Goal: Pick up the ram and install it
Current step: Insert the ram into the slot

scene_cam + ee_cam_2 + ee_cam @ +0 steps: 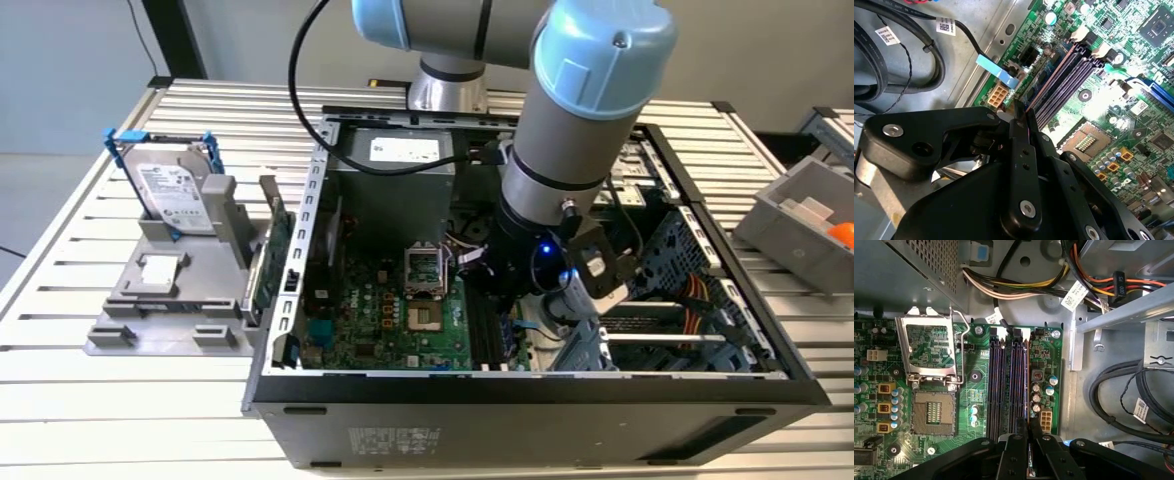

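Observation:
My gripper (pixel 505 298) reaches down inside the open computer case, over the memory slots (pixel 1004 385) of the green motherboard (pixel 387 320). In both wrist views its black fingers (pixel 1016 125) stand close together on a thin edge. That edge is the ram (pixel 1051 77), seen edge-on as a narrow reddish-brown line. The ram (pixel 1027 385) stands upright along the slot nearest the board's edge, beside the small capacitors. The gripper (pixel 1027 426) grips it near its middle. How deep it sits in the slot I cannot tell.
The empty processor socket (pixel 934 412) with its raised metal frame lies beside the slots. Black cables (pixel 1119 390) and a coloured wire bundle (pixel 1019 287) run nearby. Outside the case, a grey stand holds a hard drive in a blue frame (pixel 171 185) and a green card (pixel 274 262).

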You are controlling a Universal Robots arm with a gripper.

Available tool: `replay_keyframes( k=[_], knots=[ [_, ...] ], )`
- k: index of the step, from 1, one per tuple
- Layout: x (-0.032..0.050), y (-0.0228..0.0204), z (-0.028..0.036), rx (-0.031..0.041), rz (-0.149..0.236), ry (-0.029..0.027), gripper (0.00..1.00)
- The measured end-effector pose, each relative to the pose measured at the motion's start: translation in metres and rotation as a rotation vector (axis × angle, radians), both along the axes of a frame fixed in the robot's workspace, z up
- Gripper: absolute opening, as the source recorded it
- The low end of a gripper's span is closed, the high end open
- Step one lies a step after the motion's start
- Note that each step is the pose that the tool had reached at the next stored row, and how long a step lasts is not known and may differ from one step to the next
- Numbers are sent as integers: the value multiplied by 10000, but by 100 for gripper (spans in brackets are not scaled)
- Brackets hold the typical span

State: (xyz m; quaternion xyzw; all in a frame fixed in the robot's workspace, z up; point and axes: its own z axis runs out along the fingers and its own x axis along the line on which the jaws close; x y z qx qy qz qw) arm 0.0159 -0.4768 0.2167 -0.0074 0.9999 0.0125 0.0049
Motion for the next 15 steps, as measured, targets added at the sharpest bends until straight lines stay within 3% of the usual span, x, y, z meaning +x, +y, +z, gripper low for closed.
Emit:
replay_keyframes(
  k=[5,10,15],
  knots=[
    [0,2,14,-71,0,2,0],
    [-2,2,84,-69,-3,1,0],
    [-28,1,85,-68,-176,1,0]
  ],
)
